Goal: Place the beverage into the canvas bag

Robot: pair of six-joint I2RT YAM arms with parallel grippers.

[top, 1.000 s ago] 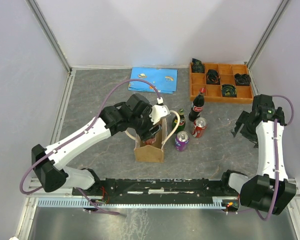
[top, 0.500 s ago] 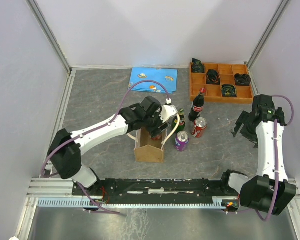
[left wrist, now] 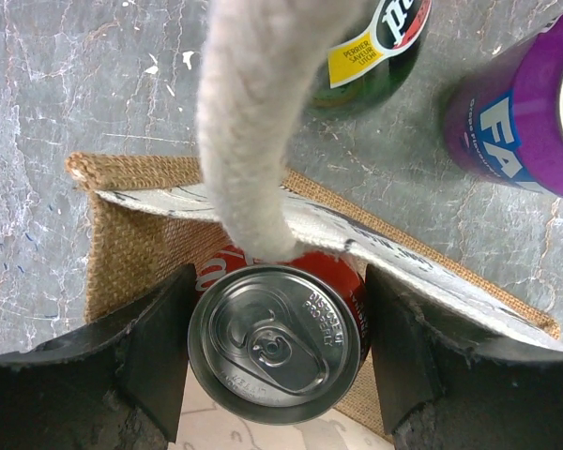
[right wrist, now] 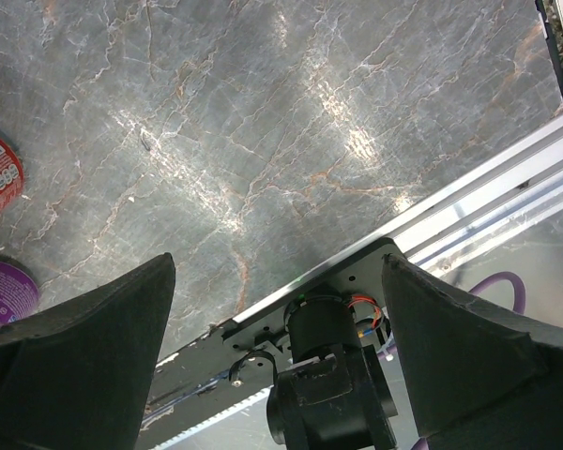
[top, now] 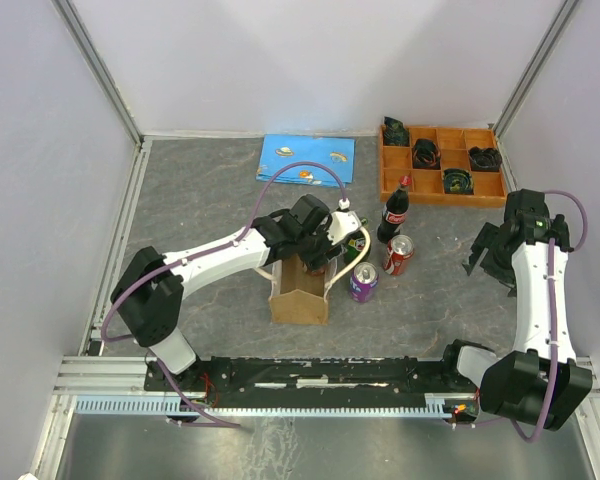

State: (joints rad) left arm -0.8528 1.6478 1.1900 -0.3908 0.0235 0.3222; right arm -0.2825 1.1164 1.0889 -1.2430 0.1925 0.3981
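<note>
Grey stone-look tabletop, canvas bag [top: 300,298] standing open; left gripper [top: 320,256] is clamped on the red can [left wrist: 280,342], which is already down inside the bag, depth unclear. Rope handle [left wrist: 246,122] runs close past the can's rim, so I'd lower straight and slow, and release only once it's seated on the bag's floor. Right gripper [right wrist: 277,319] is wide, empty, well right of the bag.
</note>
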